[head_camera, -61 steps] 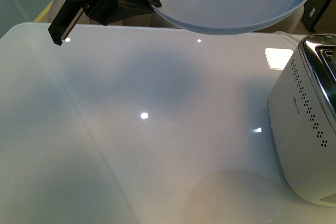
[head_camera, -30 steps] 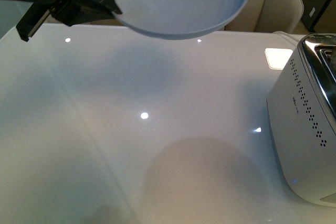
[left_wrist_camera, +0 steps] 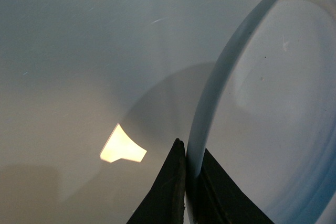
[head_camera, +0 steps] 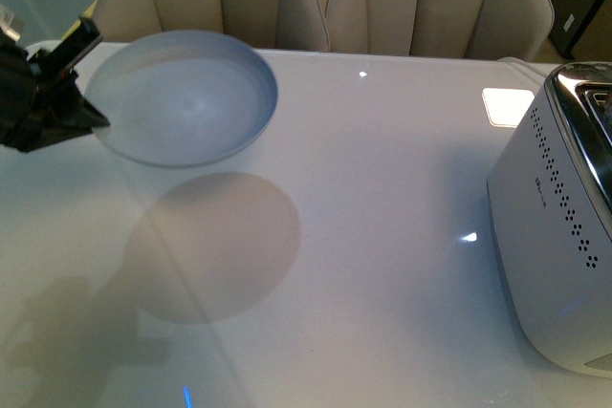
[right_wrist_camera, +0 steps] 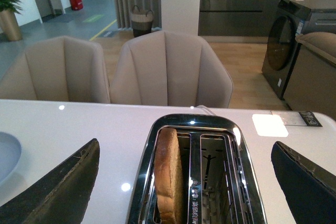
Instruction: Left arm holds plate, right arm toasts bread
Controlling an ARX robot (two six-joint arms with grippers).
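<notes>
With the left gripper (left_wrist_camera: 190, 153) pinching the rim of the plate (head_camera: 182, 97) above the table's (head_camera: 382, 188) far-left corner, the right gripper (right_wrist_camera: 185, 145), spread wide over the bread (right_wrist_camera: 168, 174) in the right-edge toaster (head_camera: 550, 255), should probably grip the crust squarely and lift straight up.

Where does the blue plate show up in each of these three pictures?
Front view: the plate is at upper left, held at its edge by the left gripper.
Left wrist view: close up, rim pinched in that gripper.
Right wrist view: only a sliver at the picture's edge.
Shared landmark: the toaster, in the front and right wrist views.
</notes>
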